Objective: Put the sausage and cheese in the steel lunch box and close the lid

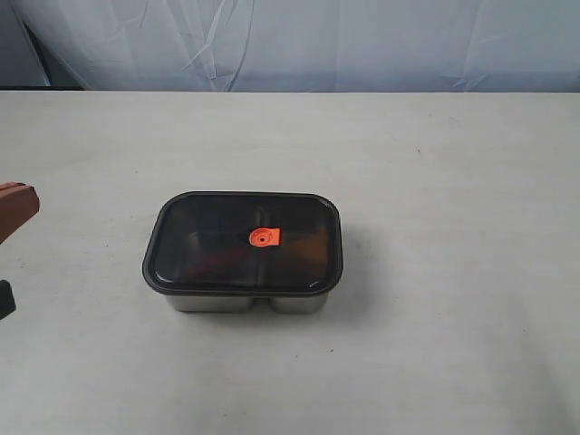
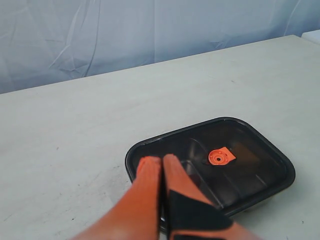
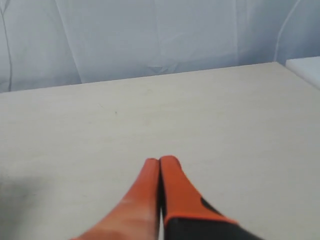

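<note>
Pale bench (image 1: 453, 181) carried the steel lunch box (image 1: 245, 304) near its middle, the smoky lid (image 1: 208, 236) seated flat on it, contents too dim to tell. The left gripper (image 2: 162, 161) hung apart from the box, jaws together; the right gripper (image 3: 159, 161) over bare bench, jaws together. Closing looked done — at most a press remained.

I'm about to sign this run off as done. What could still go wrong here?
The lid sits on the steel lunch box, but nothing shows it is pressed sealed; it may lift off if moved. Its dark tint shows the contents only dimly, so a missing item might go unnoticed.
</note>
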You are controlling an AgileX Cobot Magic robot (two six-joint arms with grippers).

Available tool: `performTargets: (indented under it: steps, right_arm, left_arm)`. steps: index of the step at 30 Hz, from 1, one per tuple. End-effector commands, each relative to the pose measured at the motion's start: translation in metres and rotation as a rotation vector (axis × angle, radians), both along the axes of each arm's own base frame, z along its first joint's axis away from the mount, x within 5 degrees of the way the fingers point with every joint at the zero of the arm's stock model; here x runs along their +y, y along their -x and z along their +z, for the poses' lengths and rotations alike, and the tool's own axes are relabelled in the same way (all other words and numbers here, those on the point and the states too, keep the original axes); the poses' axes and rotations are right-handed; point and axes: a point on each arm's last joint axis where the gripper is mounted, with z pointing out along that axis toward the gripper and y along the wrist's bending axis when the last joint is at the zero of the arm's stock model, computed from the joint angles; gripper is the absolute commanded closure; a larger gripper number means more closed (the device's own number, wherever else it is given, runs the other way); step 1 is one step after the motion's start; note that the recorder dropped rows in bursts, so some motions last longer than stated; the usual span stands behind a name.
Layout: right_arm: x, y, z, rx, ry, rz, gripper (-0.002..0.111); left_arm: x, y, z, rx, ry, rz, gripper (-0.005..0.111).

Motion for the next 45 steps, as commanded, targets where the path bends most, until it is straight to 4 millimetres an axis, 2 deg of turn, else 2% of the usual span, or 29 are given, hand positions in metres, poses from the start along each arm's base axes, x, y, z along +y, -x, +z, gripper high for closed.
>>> performTargets:
  steps: [1,34,37,41,45]
  right_arm:
    - [0.003,0.0,0.001,-0.006,-0.118,0.004,0.108]
    - [0.003,0.0,0.001,-0.005,-0.126,0.005,0.108]
    - [0.003,0.0,0.001,-0.005,-0.126,0.005,0.108]
    - [0.003,0.0,0.001,-0.005,-0.126,0.005,0.108]
    - [0.003,0.0,0.001,-0.005,-0.126,0.005,0.108]
  left_arm:
    - [0.0,0.001,0.001,-0.005,0.008,-0.001,0.107]
    - [0.0,0.001,0.001,-0.002,0.014,0.0,0.107]
    - [0.004,0.006,0.006,-0.076,-0.021,-0.007,0.107]
    - [0.014,0.013,0.008,-0.308,-0.237,-0.027,0.107]
    - [0.022,0.018,-0.004,-0.382,-0.262,0.036,0.107]
